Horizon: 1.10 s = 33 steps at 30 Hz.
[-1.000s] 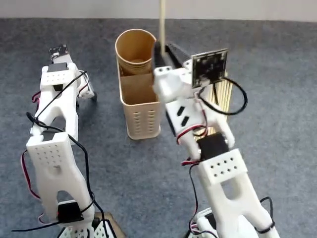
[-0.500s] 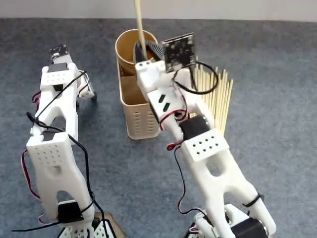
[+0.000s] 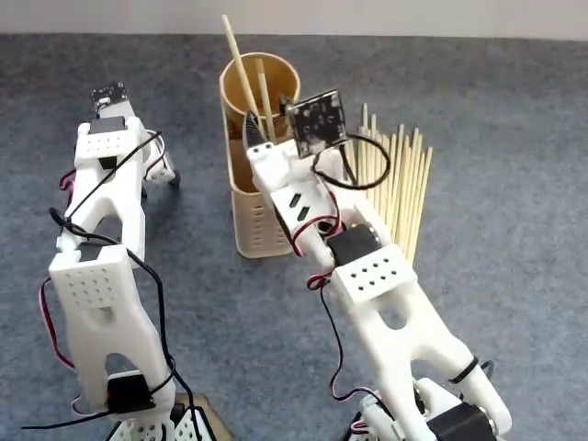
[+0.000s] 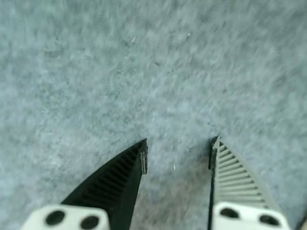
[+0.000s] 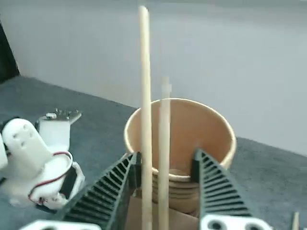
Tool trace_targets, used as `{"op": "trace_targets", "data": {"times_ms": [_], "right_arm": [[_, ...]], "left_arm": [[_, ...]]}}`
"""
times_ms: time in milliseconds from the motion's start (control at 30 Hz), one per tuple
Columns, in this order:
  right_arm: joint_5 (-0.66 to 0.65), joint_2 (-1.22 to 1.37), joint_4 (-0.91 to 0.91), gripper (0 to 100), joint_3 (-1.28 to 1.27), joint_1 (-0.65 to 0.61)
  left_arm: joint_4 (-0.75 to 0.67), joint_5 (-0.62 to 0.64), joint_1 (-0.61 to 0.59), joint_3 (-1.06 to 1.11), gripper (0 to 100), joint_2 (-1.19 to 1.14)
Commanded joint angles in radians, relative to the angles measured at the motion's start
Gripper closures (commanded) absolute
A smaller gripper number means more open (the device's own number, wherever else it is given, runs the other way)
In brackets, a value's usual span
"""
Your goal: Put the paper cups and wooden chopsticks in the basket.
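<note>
A stack of paper cups [image 3: 260, 78] stands in the far end of the cream basket [image 3: 262, 225]. Two wooden chopsticks stick up out of the near part of the basket, a long one [image 3: 239, 64] leaning left and a shorter one [image 3: 265, 87]. My right gripper [image 3: 262, 124] hovers over the near part of the basket, open. In the right wrist view both chopsticks [image 5: 144, 96] [image 5: 164, 143] stand loosely between its spread jaws, in front of the cup [image 5: 201, 129]. A pile of several chopsticks [image 3: 397, 179] lies on the carpet right of the basket. My left gripper [image 4: 177, 148] is open over bare carpet, holding nothing.
The left arm [image 3: 106, 211] stretches along the left side of the grey carpet, and part of it [image 5: 29, 158] sits beside the basket in the right wrist view. Part of the near half of the basket is hidden under the right arm [image 3: 367, 266].
The right arm swung left from the chopstick pile to the basket, carrying chopsticks upright. They now sit lower and lean in the near part of the basket. The left arm has not moved.
</note>
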<state>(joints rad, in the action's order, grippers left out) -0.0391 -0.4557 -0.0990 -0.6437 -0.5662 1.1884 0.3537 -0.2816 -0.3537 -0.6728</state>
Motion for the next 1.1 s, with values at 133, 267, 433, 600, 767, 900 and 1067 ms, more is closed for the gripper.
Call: {"op": "trace_targets", "data": {"times_ms": [133,267,433,600,767,900,1067], "right_arm": [[-0.052,-0.231,-0.295,78.2,0.216,0.004],[-0.064,-0.331,-0.521,78.2,0.378,0.090],[-0.058,-0.309,-0.791,78.2,0.521,0.357],[-0.038,-0.056,-0.888,78.2,0.367,0.555],[-0.037,0.300,-0.891,78.2,0.335,0.565],[-0.034,0.510,-0.888,78.2,0.387,0.578],[-0.032,0.656,-0.888,78.2,0.461,0.601]], "left_arm": [[-0.025,-0.014,0.010,-0.002,78,0.004],[-0.025,-0.014,0.012,-0.002,78,0.004],[-0.025,-0.014,0.012,-0.002,78,0.004],[-0.026,-0.014,0.021,-0.004,78,0.004],[-0.021,-0.014,0.025,-0.002,78,0.004],[-0.020,-0.014,0.022,-0.001,78,0.004],[-0.025,-0.014,0.024,-0.001,78,0.004]]}}
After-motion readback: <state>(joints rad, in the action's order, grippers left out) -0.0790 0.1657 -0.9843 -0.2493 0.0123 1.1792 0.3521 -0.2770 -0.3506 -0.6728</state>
